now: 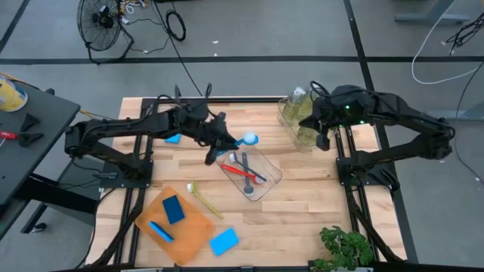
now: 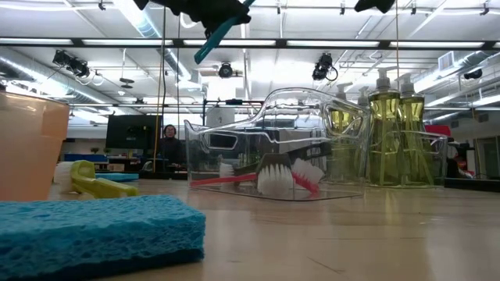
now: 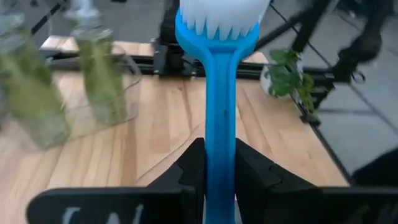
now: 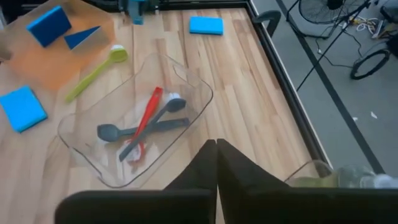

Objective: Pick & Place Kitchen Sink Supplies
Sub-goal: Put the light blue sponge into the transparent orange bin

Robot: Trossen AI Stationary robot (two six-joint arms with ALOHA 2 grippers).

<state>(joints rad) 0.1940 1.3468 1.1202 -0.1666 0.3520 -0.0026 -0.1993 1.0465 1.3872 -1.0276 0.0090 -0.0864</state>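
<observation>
The left end effector (image 1: 224, 141) hung above the wooden worktop (image 1: 302, 196), its fingers (image 3: 189, 171) clamped on the handle of a blue brush (image 3: 221, 93), whose white bristles pointed away from the wrist. In the high view the brush head sat just over the far rim of a clear plastic tub (image 1: 268, 183) near the middle of the worktop. Inside that tub lay a red brush (image 4: 148, 118) and two grey brushes (image 4: 140, 129), crossing each other.

The right end effector (image 1: 324, 136) waited at the far right of the worktop, fingers together, beside a second clear tub (image 2: 426, 160) holding soap bottles (image 2: 384, 129) of yellow-green liquid.

A yellow-green brush (image 1: 203, 199) lay on the bare wood between the middle tub and an orange tray (image 1: 193, 227). On the tray rested a dark blue sponge (image 1: 173, 209) and another blue piece (image 1: 159, 230). One blue sponge (image 1: 224, 241) lay just beside the tray's near corner, and another (image 1: 173, 139) lay under the left arm.
</observation>
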